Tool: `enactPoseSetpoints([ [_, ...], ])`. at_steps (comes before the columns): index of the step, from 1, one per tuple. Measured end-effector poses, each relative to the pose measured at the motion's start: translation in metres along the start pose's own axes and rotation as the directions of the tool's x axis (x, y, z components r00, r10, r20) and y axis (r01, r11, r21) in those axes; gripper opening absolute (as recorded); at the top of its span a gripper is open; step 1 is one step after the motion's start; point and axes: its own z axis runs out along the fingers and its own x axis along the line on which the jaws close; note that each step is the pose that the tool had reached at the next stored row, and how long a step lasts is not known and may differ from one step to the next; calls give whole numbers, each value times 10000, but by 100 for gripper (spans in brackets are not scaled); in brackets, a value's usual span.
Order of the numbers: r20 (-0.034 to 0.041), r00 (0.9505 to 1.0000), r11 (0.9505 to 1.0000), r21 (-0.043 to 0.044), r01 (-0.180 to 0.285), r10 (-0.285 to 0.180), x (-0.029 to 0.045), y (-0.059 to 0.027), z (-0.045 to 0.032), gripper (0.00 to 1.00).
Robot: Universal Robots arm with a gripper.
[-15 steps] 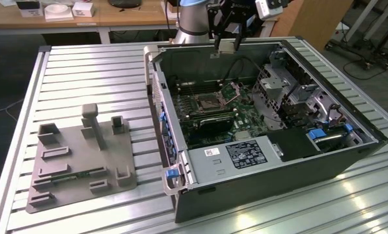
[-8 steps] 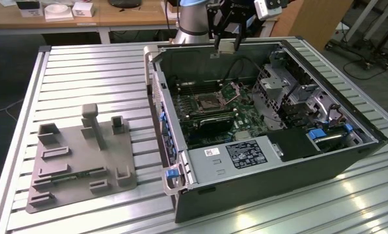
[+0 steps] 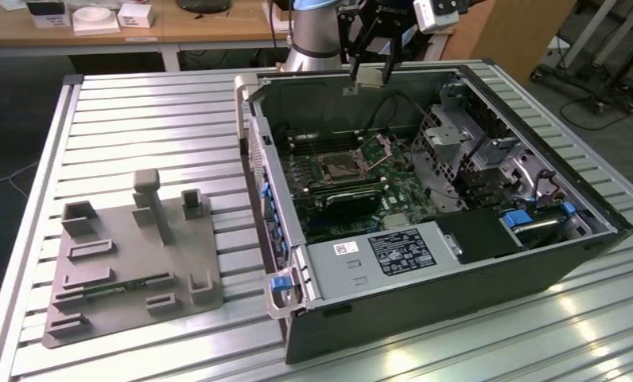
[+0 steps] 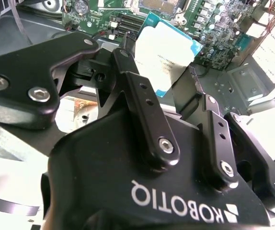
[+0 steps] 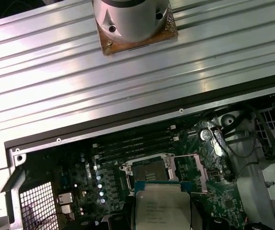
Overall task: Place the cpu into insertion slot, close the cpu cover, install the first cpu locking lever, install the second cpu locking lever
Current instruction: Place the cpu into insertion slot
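Note:
My gripper (image 3: pixel 370 73) hangs above the far wall of the open computer case (image 3: pixel 571 263), shut on the cpu (image 3: pixel 370 79). In the second wrist view the cpu (image 4: pixel 168 50) shows its silvery face with a blue-green edge, pinched between the two black fingers (image 4: pixel 137 91). The insertion slot (image 3: pixel 335 168) lies below on the green board, dark in the centre and uncovered. The cpu cover (image 3: pixel 378 149) stands swung open on the slot's side toward the exterior view's right. In the first wrist view the cpu (image 5: pixel 161 208) sits just short of the insertion slot (image 5: pixel 151 170), with the cpu cover (image 5: pixel 190 173) beside it.
A grey fixture plate (image 3: pixel 136 263) with upright blocks lies on the slatted metal table (image 3: pixel 147 127) at the exterior view's left. Inside the case are a metal drive cage (image 3: pixel 449 135), cables and a labelled grey box (image 3: pixel 396 251). The arm's base (image 5: pixel 132 19) is bolted beyond the case.

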Motion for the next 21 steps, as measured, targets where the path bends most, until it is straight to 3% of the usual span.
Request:
enactPoseSetpoints([
  [21,44,9988,9988,-10,-496,496,0,0,5,54],
])
